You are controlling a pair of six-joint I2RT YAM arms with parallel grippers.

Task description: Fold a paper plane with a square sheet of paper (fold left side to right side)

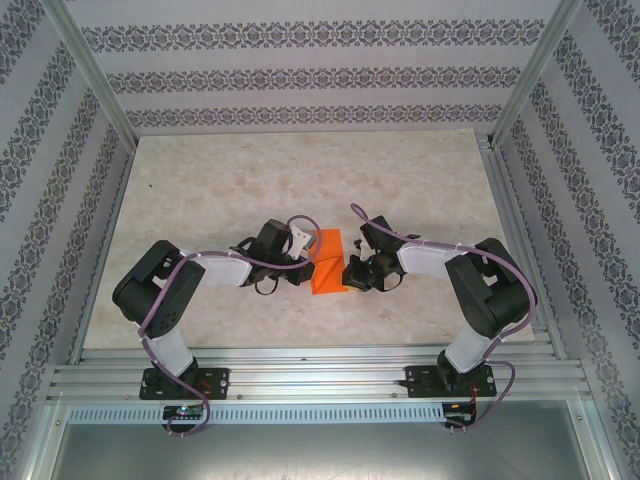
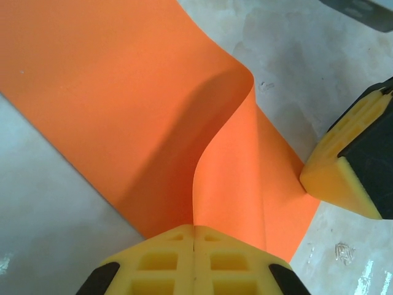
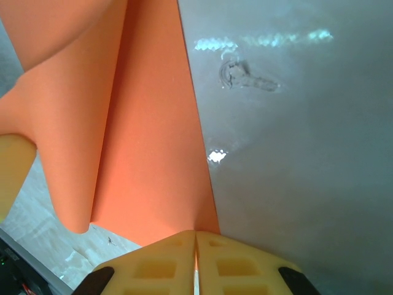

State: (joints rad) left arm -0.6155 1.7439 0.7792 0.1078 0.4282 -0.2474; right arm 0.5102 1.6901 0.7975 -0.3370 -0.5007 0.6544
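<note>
I see a big pale table (image 1: 200,200) with my two arms bent in toward the middle. The square sheet of paper (image 1: 328,262) lies there between them, bright orange, with one side curled up off the table. My left gripper (image 2: 194,246) is squeezed tight on that lifted side. My right gripper (image 3: 196,243) has its fingers together, tip touching the paper's other edge.

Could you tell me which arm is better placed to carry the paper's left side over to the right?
Left. The left gripper is shut on the square sheet of paper, whose held side curls up off the table; the right gripper sits shut at the opposite edge, seemingly anchoring it.
</note>
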